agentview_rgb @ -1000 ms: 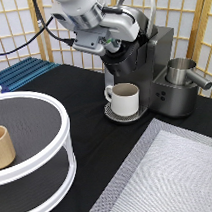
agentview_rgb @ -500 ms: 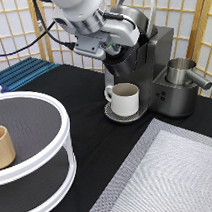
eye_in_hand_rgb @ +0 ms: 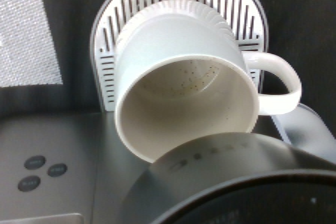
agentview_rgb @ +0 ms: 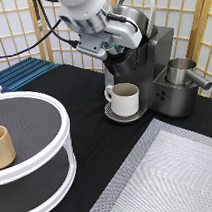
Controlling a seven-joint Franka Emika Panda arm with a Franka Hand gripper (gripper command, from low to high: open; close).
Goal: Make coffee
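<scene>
Here, nearest you in the exterior view, a grey woven mat (agentview_rgb: 172, 176) covers the bench (agentview_rgb: 95, 129) corner at the bottom right, and a white two-tier round stand (agentview_rgb: 35, 142) sits at the bottom left, well apart from the coffee machine (agentview_rgb: 152, 72), with a tan wooden cup (agentview_rgb: 3, 147) standing upright on its upper tier. Farther back, you have the white handled mug (agentview_rgb: 124, 98) upright on the machine's round drip tray (agentview_rgb: 114, 115), directly under the machine's brew head, handle pointing toward the exterior view's left. In the wrist view you look down into that mug (eye_in_hand_rgb: 187, 95): its inside shows only small dark specks, it rests on the slotted tray (eye_in_hand_rgb: 105, 75), and the machine's grey front (eye_in_hand_rgb: 60, 165) with its buttons lies close beside it. A steel pitcher (agentview_rgb: 182, 73) sits on the machine's side platform, toward the exterior view's right of the mug. Above the mug, the tool (agentview_rgb: 116, 46) hangs at the machine's front upper part, just at the open lid (agentview_rgb: 135, 17), with the arm coming in from the top left. You cannot tell whether the tool is spread or pressed together, since its tip is hidden against the dark machine. The coffee pod cannot be made out in either view. Behind the machine stands a wooden lattice screen (agentview_rgb: 20, 27), and a blue ribbed rack (agentview_rgb: 25, 72) lies at the bench's far left.
</scene>
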